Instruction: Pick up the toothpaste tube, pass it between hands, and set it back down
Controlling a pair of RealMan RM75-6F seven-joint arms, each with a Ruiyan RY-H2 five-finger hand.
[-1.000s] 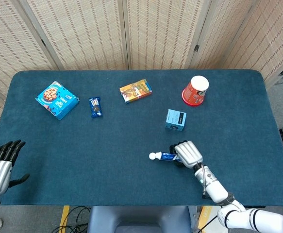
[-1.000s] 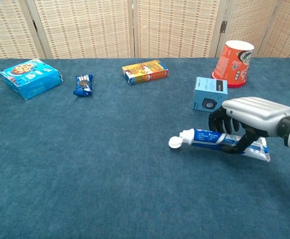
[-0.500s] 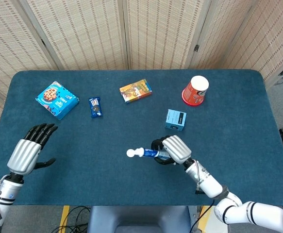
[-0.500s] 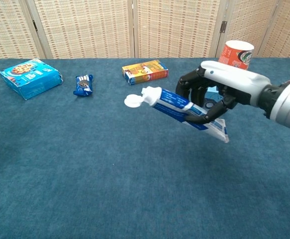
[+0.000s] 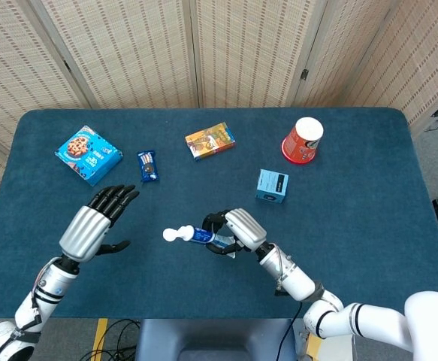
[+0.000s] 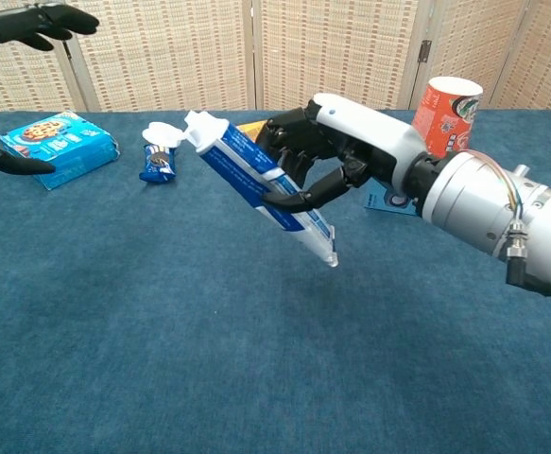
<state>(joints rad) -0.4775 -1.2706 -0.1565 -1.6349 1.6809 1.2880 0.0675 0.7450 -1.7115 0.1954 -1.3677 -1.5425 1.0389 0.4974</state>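
Note:
My right hand [image 5: 234, 229] [image 6: 327, 156] grips the blue and white toothpaste tube [image 5: 192, 235] [image 6: 251, 180] around its middle and holds it in the air above the table's middle, white cap pointing left. My left hand [image 5: 95, 226] is raised to the left of the tube with its fingers spread and nothing in it. A gap remains between the cap and the left hand. In the chest view the left hand's fingers [image 6: 39, 21] show at the top left corner and its thumb lower down at the left edge.
On the blue table [image 5: 354, 195] lie a cookie box [image 5: 88, 154], a small blue snack pack [image 5: 148, 165], an orange box [image 5: 209, 141], a small blue box [image 5: 271, 186] and a red cup [image 5: 302, 140], all towards the back.
The right hand has lifted the tube off the table and carried it left and up. The left hand has risen and moved right towards it, fingers spread.

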